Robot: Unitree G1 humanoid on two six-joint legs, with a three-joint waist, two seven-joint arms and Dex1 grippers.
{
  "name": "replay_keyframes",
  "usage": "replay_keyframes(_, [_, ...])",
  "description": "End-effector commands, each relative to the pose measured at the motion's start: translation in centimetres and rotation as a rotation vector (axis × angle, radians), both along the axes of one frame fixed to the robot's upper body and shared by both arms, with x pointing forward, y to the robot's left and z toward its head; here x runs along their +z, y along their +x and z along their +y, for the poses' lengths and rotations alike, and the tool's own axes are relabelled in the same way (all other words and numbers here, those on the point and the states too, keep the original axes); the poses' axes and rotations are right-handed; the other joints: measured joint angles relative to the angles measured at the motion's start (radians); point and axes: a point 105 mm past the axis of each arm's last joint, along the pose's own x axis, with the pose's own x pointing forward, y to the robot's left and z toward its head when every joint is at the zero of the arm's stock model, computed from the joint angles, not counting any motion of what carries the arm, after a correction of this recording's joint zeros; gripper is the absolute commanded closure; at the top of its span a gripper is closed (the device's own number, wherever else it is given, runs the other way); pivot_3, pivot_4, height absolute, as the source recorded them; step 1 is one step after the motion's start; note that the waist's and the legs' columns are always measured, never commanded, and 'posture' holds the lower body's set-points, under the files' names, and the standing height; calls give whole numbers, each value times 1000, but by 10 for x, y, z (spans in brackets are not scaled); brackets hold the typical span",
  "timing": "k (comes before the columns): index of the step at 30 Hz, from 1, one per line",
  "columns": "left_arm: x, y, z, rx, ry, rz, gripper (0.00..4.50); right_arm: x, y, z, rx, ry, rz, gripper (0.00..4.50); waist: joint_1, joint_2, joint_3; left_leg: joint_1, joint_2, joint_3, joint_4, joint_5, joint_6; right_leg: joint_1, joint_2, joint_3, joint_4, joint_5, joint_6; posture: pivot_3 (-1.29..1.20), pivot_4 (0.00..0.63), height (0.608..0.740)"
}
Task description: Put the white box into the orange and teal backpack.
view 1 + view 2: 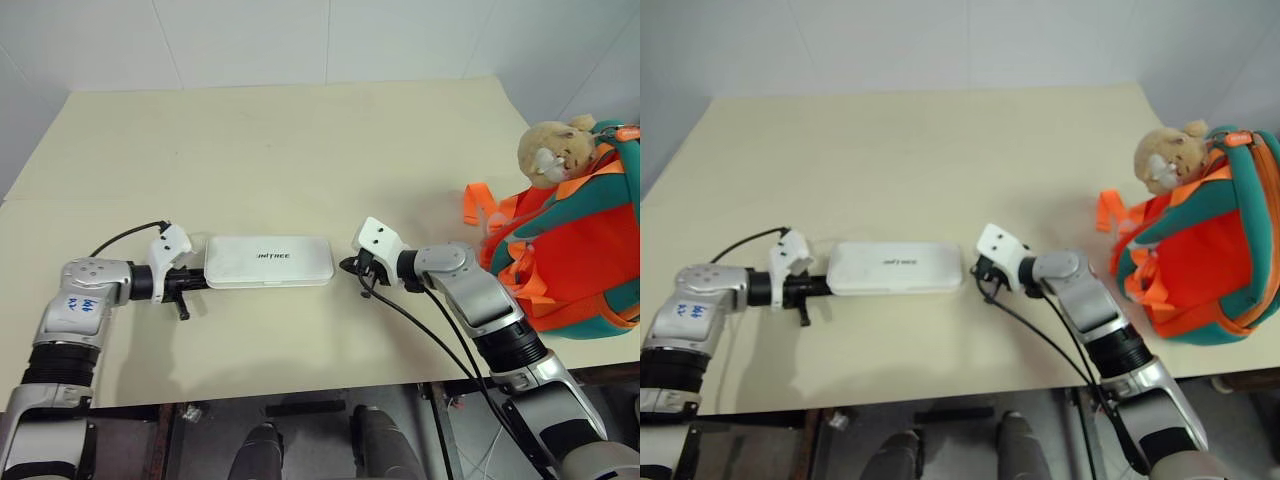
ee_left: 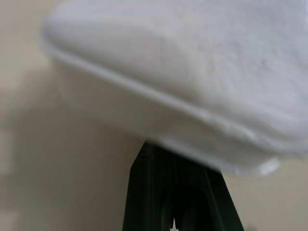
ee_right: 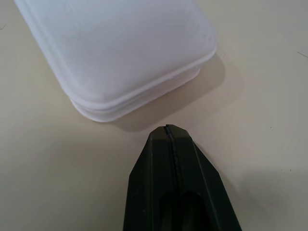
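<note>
The white box (image 1: 269, 261) is a flat, smooth plastic case with rounded corners and a seam running round its side where lid meets base; small dark lettering on its lid reads "UNITREE". It lies on the matte cream table (image 1: 300, 140) with its left end propped up on the left gripper's fingers, lengthwise between the two grippers. The left gripper (image 1: 197, 282) has its two black fingers pressed together with nothing between them, and their tip is tucked under the box's near short end; in the left wrist view the case's rounded edge sits right over the fingertips (image 2: 175, 168). The right gripper (image 1: 349, 265) is likewise closed tight and empty, its matte black fingers (image 3: 175, 159) meeting along a thin line and forming a blunt wedge; it points at the box's other short end from just beside it, with a narrow strip of bare table between tip and case. Black cables trail from both wrists. Well off to the far side of the right gripper, away from the box, the orange and teal backpack (image 1: 570, 250) sits at the table's edge: soft orange fabric with teal trim and panels, orange webbing straps spilling toward the gripper, and a fuzzy tan plush bear (image 1: 555, 148) resting at its top.
</note>
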Motion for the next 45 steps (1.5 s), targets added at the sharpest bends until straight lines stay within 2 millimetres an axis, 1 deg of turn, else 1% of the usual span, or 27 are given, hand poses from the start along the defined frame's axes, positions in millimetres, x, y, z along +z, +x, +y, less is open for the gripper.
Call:
replay_keyframes(1, [-1, -4, 29, 108, 115, 31, 4465, 15, -2, 6, 27, 42, -48, 4500, 0, 0, 0, 0, 0, 0, 0, 0, 0, 0, 0, 0, 0, 0, 0, 0, 150, 740])
replay_keyframes(6, [11, -11, 32, 118, 125, 46, 4465, 14, -3, 10, 36, 51, -47, 4500, 1, 0, 0, 0, 0, 0, 0, 0, 0, 0, 0, 0, 0, 0, 0, 0, 150, 740])
replay_keyframes(8, [17, -13, 25, 104, 57, 53, 4465, 14, -3, 11, 36, 56, -48, 4500, 0, 0, 0, 0, 0, 0, 0, 0, 0, 0, 0, 0, 0, 0, 0, 0, 150, 740])
replay_keyframes(10, [28, -16, 14, 86, -63, 61, 4465, 14, -3, 11, 38, 59, -48, 4500, 2, 0, 0, -1, 0, 0, 0, 0, 0, 0, 0, 0, -1, 0, 0, 0, 150, 740])
replay_keyframes(12, [38, -21, 7, 54, -134, 67, 4465, 14, -4, 12, 40, 62, -47, 4500, 3, 0, 0, -1, 0, 0, 0, 0, 0, 0, 0, 0, -1, 0, 0, 0, 150, 740])
replay_keyframes(14, [44, -23, 8, 49, -159, 59, 4465, 14, -5, 13, 44, 65, -45, 4500, 3, 0, 0, -1, 0, 0, 0, 0, 0, 0, 0, 0, -1, 0, 0, 0, 150, 740])
replay_keyframes(18, [49, -24, 13, 63, -157, 40, 4465, 14, -6, 15, 50, 69, -41, 4500, 2, 0, 0, -1, 0, 0, 0, 0, 0, 0, 0, 0, -2, 0, 0, 0, 150, 740])
replay_keyframes(21, [44, -25, 9, 58, -188, 50, 4465, 14, -7, 16, 54, 70, -38, 4500, 2, 0, 0, -1, 0, 0, 0, 0, 0, 0, 0, 0, -2, 0, 0, 0, 150, 740])
replay_keyframes(23, [37, -26, 4, 39, -207, 67, 4465, 14, -7, 17, 55, 72, -37, 4500, 3, 0, 0, -1, 0, 0, 0, 0, 0, 0, 0, 0, -2, 0, 0, 0, 150, 740])
replay_keyframes(28, [22, -21, -12, 14, -249, 94, 4465, 14, -6, 18, 57, 73, -37, 4500, 6, 0, 0, -1, 0, 0, 0, 0, 0, 0, 0, 0, -2, 0, 0, 0, 150, 740])
replay_keyframes(33, [21, -16, -25, -13, -275, 81, 4465, 16, -5, 17, 53, 74, -42, 4500, 8, 0, 0, 0, 0, 0, 0, 0, 0, 1, 0, 0, -1, 0, 0, 0, 150, 740])
replay_keyframes(36, [20, -15, -31, -27, -286, 83, 4465, 17, -5, 14, 46, 71, -43, 4500, 2, 0, 0, 0, 0, 0, 0, 0, 0, 1, 0, 0, -1, 0, 0, 0, 150, 740])
replay_keyframes(42, [16, -15, -46, -71, -307, 101, 4465, 17, -7, 7, 35, 65, -41, 4500, 7, 0, 0, 0, 0, 0, 0, 0, 0, 1, 0, 0, -2, 0, 0, 0, 150, 740])
replay_keyframes(45, [18, -17, -47, -77, -304, 100, 4465, 16, -8, 3, 25, 60, -39, 4500, 8, 0, 0, 0, 0, 0, 0, 0, 0, 1, 0, 0, -1, 0, 0, 0, 150, 740])
